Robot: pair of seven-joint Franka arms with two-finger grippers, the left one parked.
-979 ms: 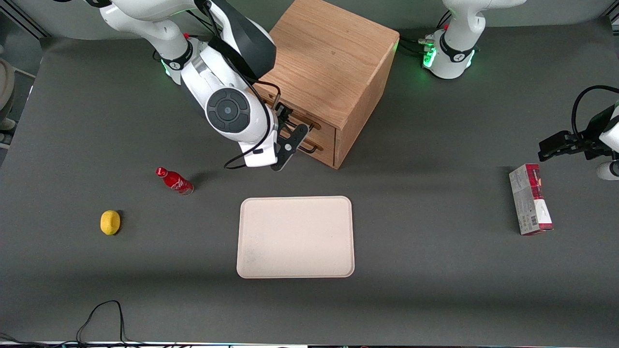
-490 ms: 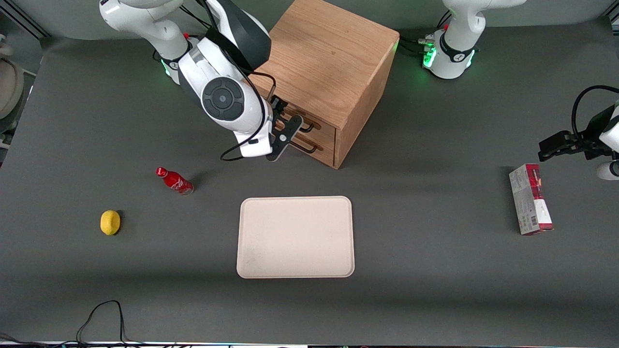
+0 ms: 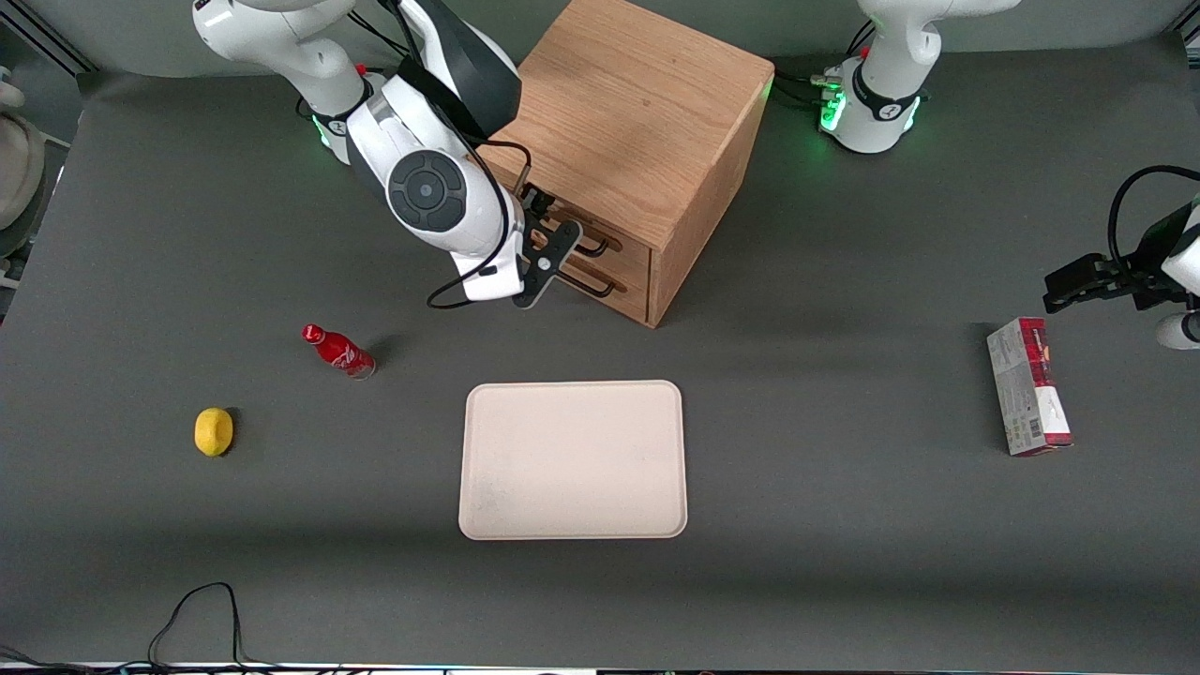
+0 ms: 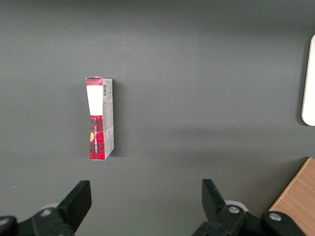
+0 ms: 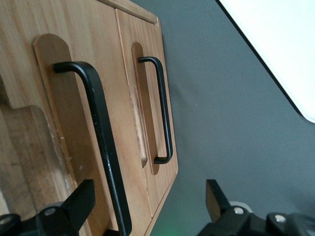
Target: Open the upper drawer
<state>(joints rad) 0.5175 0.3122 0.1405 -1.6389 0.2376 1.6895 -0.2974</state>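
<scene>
The oak cabinet (image 3: 637,122) stands at the back of the table. Its upper drawer (image 3: 626,246) is shut, flush with the lower drawer (image 3: 630,286). Each drawer has a thin black bar handle. My right gripper (image 3: 553,246) is open, right in front of the drawer fronts at the height of the upper handle (image 3: 594,247). In the right wrist view the gripper (image 5: 147,201) is open, and the upper handle (image 5: 98,142) runs between the jaws, close to one finger (image 5: 78,201). Nothing is gripped. The lower handle (image 5: 163,108) lies farther off, nearer the table.
A cream tray (image 3: 572,459) lies nearer the front camera than the cabinet. A red cola bottle (image 3: 337,350) and a yellow lemon (image 3: 214,431) lie toward the working arm's end. A red and white box (image 3: 1027,386) lies toward the parked arm's end.
My right arm has moved away from the front camera toward the cabinet, and the open gripper has come up to the upper handle. The drawers have not moved.
</scene>
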